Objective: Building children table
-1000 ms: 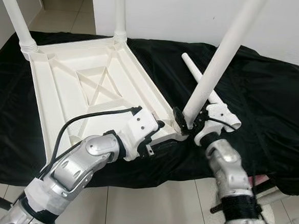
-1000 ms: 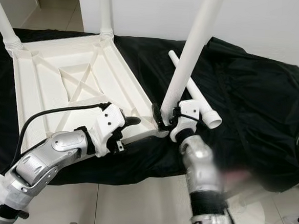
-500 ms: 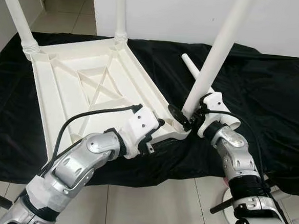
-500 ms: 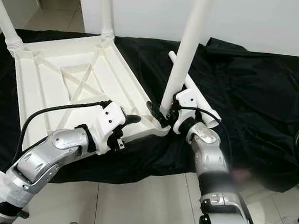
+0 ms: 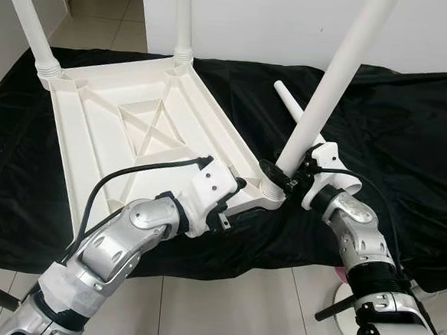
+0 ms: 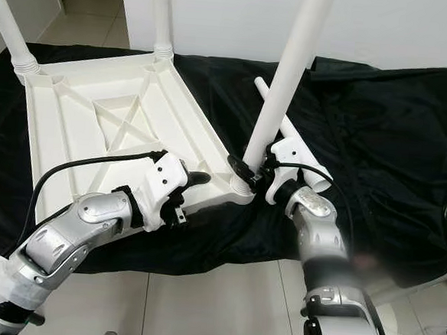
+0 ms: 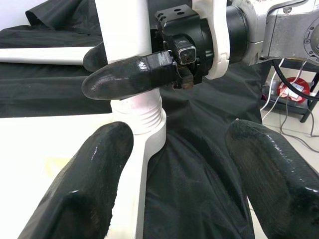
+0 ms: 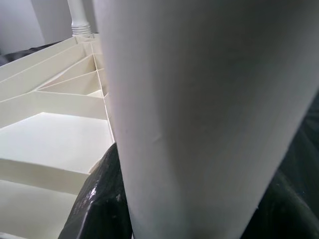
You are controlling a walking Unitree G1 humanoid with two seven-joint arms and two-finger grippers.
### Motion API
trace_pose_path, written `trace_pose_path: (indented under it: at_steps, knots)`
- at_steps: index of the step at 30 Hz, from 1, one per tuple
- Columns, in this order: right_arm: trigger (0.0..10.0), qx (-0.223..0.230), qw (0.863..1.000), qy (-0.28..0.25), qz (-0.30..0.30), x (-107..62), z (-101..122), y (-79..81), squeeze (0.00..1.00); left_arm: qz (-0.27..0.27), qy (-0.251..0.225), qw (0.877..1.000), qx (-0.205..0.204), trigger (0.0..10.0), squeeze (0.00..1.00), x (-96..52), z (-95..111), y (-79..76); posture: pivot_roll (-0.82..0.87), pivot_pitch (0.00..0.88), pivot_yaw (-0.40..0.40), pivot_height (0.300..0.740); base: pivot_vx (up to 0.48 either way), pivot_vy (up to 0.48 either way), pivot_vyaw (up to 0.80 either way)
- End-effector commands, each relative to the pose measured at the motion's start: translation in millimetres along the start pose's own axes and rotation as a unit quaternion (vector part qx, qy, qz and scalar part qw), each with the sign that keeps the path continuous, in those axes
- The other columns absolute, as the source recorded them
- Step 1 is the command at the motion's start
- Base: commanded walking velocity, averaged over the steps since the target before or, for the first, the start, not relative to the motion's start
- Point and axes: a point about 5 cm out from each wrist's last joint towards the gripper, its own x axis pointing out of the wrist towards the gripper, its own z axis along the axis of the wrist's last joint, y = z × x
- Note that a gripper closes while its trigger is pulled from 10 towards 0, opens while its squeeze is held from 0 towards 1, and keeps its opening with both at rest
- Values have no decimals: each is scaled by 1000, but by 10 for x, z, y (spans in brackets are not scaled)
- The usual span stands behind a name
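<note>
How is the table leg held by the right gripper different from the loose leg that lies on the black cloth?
The held leg stands up, leaning, with its threaded end at the corner socket of the upturned tabletop; the loose leg lies flat on the black cloth, joined to nothing. The right gripper has its fingers closed around the held leg near its base; nothing grips the loose leg. Both are white round tubes.

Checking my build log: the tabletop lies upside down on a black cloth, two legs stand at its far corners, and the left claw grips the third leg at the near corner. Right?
Not quite: the right claw grips the third leg, as the left eye view shows. The left claw rests at the tabletop edge, open. The rest stands.
</note>
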Motion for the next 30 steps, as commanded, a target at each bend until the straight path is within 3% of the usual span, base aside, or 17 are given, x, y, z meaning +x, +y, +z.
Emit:
trace_pose_path:
  at_steps: [1, 14, 19, 26, 27, 30]
  knots:
    - [10000, 30, 999, 19, -14, -59, -128, -3, 0, -38, 1, 999, 7, 10000, 0, -6, -5, -32, -50, 76, -39, 740, 0, 0, 0]
    - [10000, 55, 992, 34, -110, 25, -197, 87, 0, -39, 4, 999, 6, 10000, 0, -16, -17, -34, -55, 82, -37, 740, 0, 0, 0]
    - [10000, 74, 968, 44, -234, 33, -262, 125, 0, -38, 6, 999, 7, 10000, 0, -19, -23, -23, -54, 84, -44, 740, 0, 0, 0]
    - [10000, 87, 945, 42, -312, -6, -288, 239, 0, -35, 7, 999, 6, 10000, 0, -32, -33, -19, -53, 87, -45, 740, 0, 0, 0]
    - [10000, 103, 932, 28, -347, -10, -261, 331, 0, -34, 7, 999, 5, 10000, 0, -38, -32, -20, -51, 92, -43, 740, 0, 0, 0]
    - [10000, 111, 925, 18, -363, -13, -235, 385, 0, -33, 7, 999, 5, 10000, 0, -41, -31, -20, -51, 92, -43, 740, 0, 0, 0]
